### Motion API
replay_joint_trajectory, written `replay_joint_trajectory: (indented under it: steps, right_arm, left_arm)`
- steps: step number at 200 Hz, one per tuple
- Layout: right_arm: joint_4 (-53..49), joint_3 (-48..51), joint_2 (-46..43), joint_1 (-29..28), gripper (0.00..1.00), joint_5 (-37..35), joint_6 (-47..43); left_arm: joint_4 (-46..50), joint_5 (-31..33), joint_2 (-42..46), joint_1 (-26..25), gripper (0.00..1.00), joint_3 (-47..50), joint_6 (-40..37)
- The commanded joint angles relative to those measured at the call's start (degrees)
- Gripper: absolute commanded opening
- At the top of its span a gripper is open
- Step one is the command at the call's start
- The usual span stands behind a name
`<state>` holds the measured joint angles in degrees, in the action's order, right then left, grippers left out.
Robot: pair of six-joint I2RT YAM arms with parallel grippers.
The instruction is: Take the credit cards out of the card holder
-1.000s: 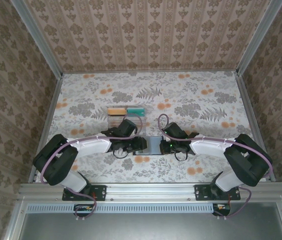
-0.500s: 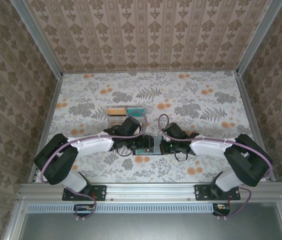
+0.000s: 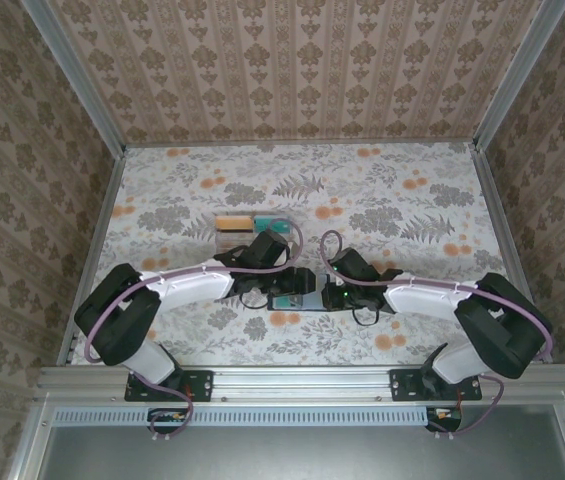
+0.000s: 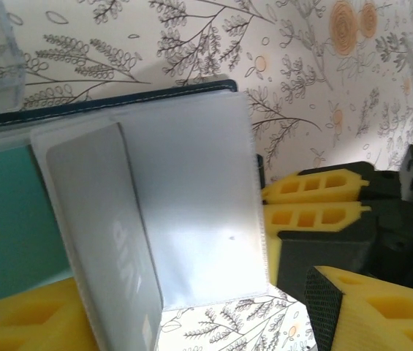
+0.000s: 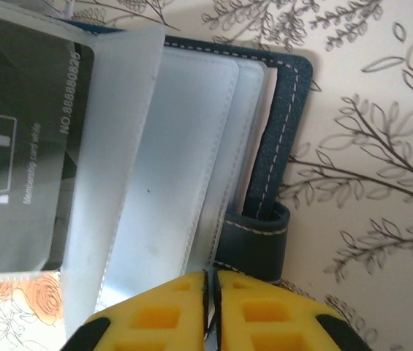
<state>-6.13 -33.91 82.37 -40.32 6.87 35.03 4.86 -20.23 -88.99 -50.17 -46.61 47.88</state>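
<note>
The dark card holder (image 3: 308,282) lies open between both grippers, its stitched cover (image 5: 288,124) flat and its clear sleeves fanned up. One sleeve holds a black credit card (image 5: 16,146) with white VIP print, seen from behind as a grey card (image 4: 111,241) standing on edge. My right gripper (image 5: 211,292) is shut on the near edge of a clear sleeve (image 5: 184,168). My left gripper (image 4: 199,325) stands open around the raised sleeves, touching nothing. An orange card (image 3: 229,222) and a teal card (image 3: 272,224) lie further back.
The two loose cards rest on a clear plastic box (image 3: 234,241) just behind the left gripper. The floral table (image 3: 412,200) has free room to the right and at the back. Patterned walls enclose it.
My left gripper has moved right, up to the card holder, and opened wider. The right gripper has stayed at the holder's right edge.
</note>
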Motion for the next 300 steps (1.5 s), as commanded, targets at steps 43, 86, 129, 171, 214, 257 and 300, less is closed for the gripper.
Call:
replay_joint_trajectory:
  steps: [43, 86, 129, 171, 214, 257, 300]
  right_arm:
    - [-6.2, -2.0, -6.7, 0.0, 0.26, -2.8, 0.7]
    - [-5.2, -5.6, -6.5, 0.0, 0.28, 0.7, 1.9]
    - [-0.7, -8.6, -0.5, -0.2, 0.28, 6.5, 5.7]
    - [5.2, -8.9, 4.8, -0.1, 0.22, 9.6, 10.6]
    - [7.8, -9.8, 8.9, 0.0, 0.20, 11.6, 13.1]
    - [8.0, -10.1, 11.2, 0.2, 0.20, 11.8, 13.8]
    - [9.9, -10.1, 13.5, 0.2, 0.20, 13.2, 14.6]
  left_arm:
    - [7.2, 4.3, 5.9, 2.1, 0.69, 2.2, -3.6]
    - [7.7, 4.7, 8.2, 4.1, 0.55, 4.1, -4.1]
    - [6.0, 4.7, 6.6, 4.4, 0.12, 5.5, -3.5]
    - [3.9, 3.5, 4.1, 5.8, 0.00, 6.7, -3.3]
    - [1.8, 2.3, 1.5, 5.9, 0.00, 7.1, -3.2]
    - [1.7, 2.5, 0.5, 5.9, 0.00, 7.8, -2.7]
    - [1.6, 2.3, -0.3, 5.9, 0.00, 8.2, -2.4]
